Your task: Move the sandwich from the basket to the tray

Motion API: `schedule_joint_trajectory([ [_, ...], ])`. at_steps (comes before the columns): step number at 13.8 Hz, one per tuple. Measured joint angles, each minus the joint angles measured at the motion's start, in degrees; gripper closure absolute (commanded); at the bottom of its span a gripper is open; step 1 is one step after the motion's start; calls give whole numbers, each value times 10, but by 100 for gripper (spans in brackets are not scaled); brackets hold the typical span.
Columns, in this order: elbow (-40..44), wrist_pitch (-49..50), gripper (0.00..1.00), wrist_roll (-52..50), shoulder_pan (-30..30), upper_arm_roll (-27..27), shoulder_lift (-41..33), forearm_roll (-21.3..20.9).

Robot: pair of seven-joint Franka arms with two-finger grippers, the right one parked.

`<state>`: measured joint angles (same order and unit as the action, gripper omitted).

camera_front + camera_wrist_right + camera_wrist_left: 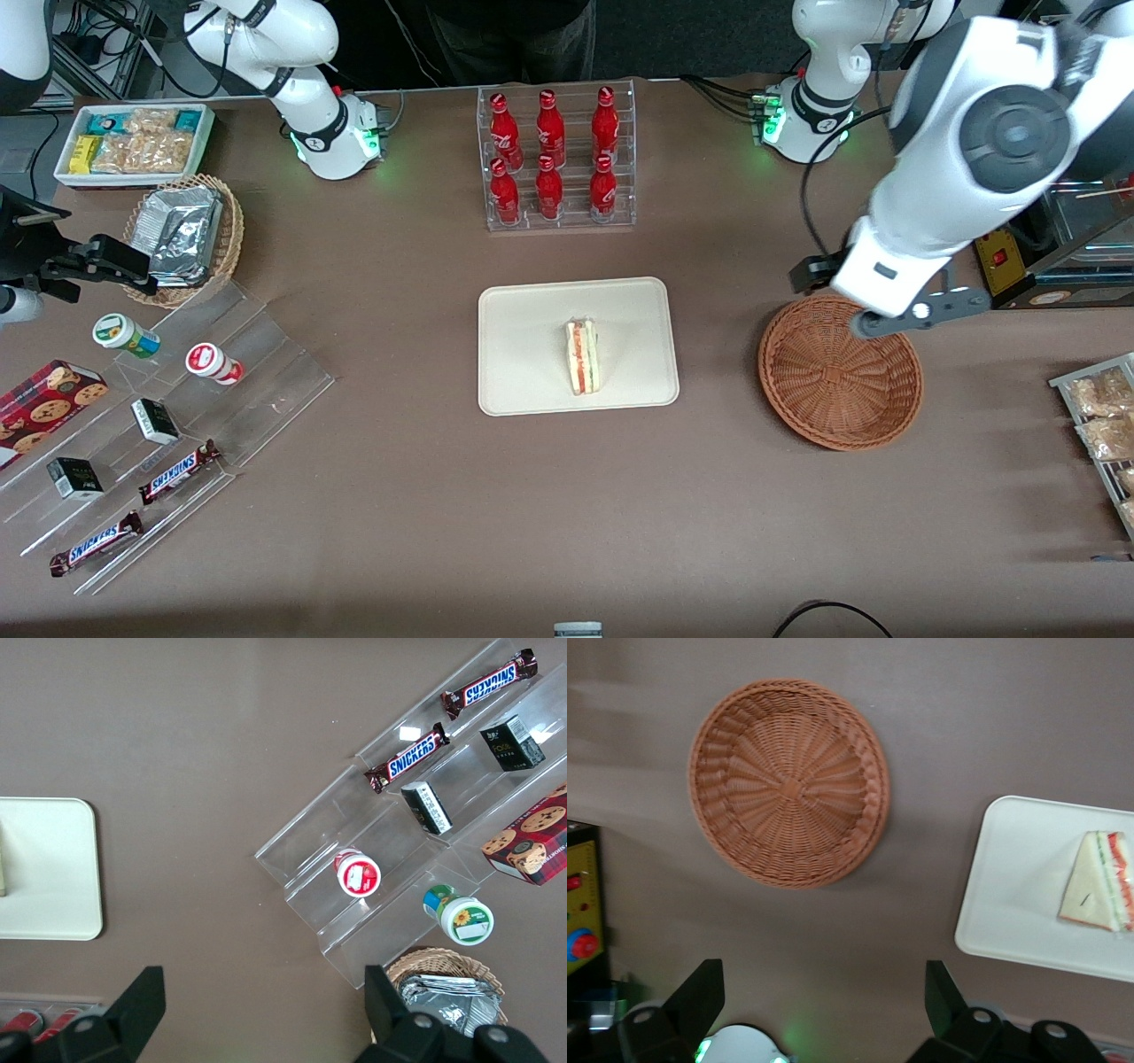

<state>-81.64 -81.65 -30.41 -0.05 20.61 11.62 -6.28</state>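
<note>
Now sandwich [582, 356] lies mid-tray [523, 390], basket [839, 372] empty, gripper [824, 992] above its rim, fingers apart; only risk: a low swing clipping the wicker.

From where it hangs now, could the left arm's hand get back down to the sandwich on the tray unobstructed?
Probably yes. The open, empty hand hangs above the round reddish-brown wicker basket, and the triangular white-bread sandwich lies alone on the flat cream rectangular tray, with only bare table between them.
</note>
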Motion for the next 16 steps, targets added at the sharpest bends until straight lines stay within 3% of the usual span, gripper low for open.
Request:
schedule_joint_trajectory([
  [3, 0, 20, 0, 79, 23, -19, -19, 2],
  [9, -6, 65, 0, 290, 8, -162, -66, 35],
  [16, -15, 70, 0, 312, -2, -175, -86, 36],
])
